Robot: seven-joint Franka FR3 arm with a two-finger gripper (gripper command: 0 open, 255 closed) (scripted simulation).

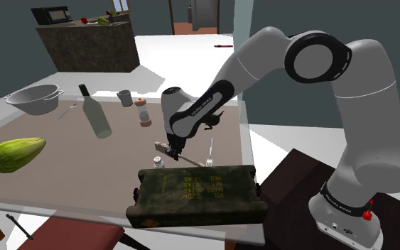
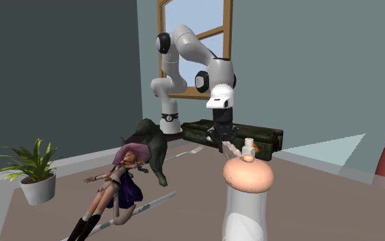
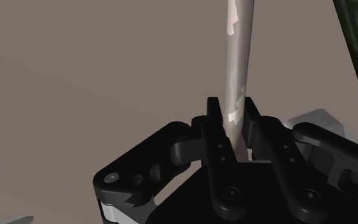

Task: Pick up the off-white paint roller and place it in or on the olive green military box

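Wrist view: the black jaws clasp the paint roller (image 3: 238, 63) by its slim, chipped off-white shaft above the matte brown surface (image 3: 75, 76), just beside the scuffed, rectangular olive military box (image 1: 195, 195).

Flat, even render light everywhere. Shoulder view: the table (image 1: 84, 170) sits mid-bright with a paler strip along its far edge, shadows barely there. Second exterior view gets a bright window (image 2: 215, 14). Wrist view is dimmer, soft sheen on the gripper (image 3: 233, 108), paint roller (image 3: 238, 57) shaded grey down one side.
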